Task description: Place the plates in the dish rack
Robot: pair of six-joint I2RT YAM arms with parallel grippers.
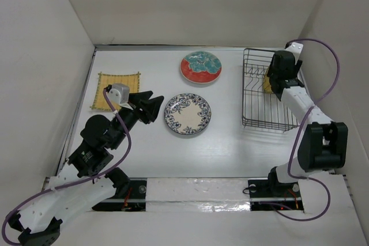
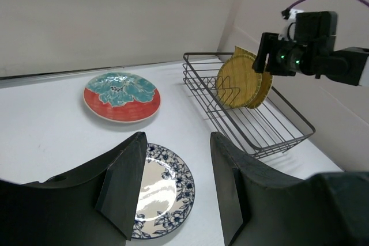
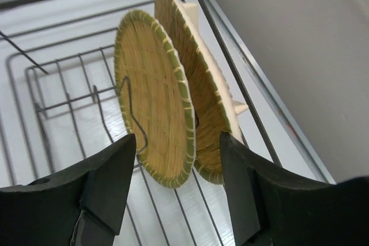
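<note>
Worktop [image 1: 230, 148]: flat, white and slightly glossy, closed in by plain white walls on the left, rear and right.

We identify five plates:

- The round ceramic plate with red rim and teal relief pattern [image 1: 200, 67] lies flat near the rear wall.
- The round glazed plate with blue-and-white floral border [image 1: 187, 114] lies flat in mid-table.
- The square yellow woven-look plate with green edging [image 1: 124, 80] lies flat at far left, partly under the left wrist.
- The round yellow woven-look plate with green rim [image 3: 153, 96] and the rounded-square yellow woven-look plate [image 3: 199, 93] behind it, whose back is cream and ribbed, stand on edge close together (contact cannot be judged). They sit at the far end of the rectangular black wire dish rack [image 1: 262, 110] on the right, against a bent upright prong [image 3: 134, 119].

The left gripper [image 1: 154, 108] hovers beside the floral plate. Its jaws are apart and hold nothing.

The right gripper [image 3: 176, 142] sits over the rack. Its jaws are spread either side of the two standing plates' lower edges, and a gap shows only at the left finger.
</note>
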